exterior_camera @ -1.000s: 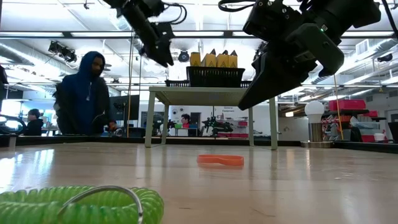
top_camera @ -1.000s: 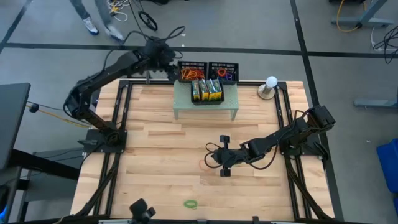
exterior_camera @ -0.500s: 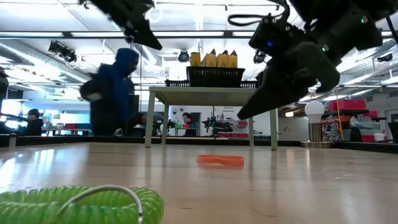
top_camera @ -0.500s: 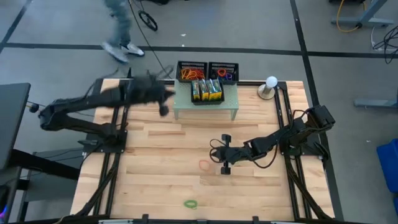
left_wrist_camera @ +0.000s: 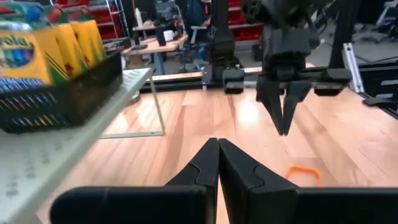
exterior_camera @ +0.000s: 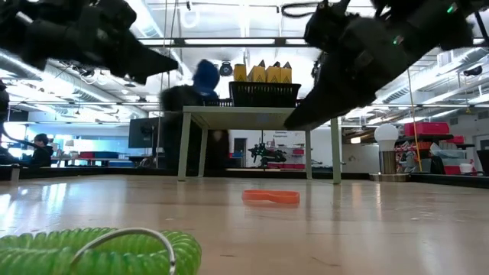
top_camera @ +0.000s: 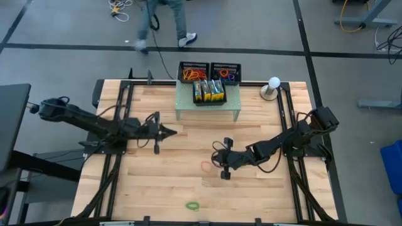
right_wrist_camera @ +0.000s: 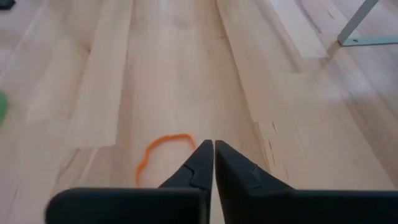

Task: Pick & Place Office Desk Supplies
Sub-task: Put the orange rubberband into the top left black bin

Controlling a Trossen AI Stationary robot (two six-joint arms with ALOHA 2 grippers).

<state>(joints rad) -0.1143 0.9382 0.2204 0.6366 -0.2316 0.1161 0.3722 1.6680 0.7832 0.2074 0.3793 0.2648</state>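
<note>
On the counter, just beside the right end effector, lay an orange rubber band. Both end effectors were closed and empty, the left end effector well apart. Thin, light, floppy and flat, it likely needs pinching across one strand.

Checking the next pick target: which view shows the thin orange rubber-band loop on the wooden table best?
Right wrist view: the thin orange rubber-band loop lies close, though partly behind the fingers. High view shows a tiny ring, low view sees it edge-on, left wrist view partly hides it.
</note>
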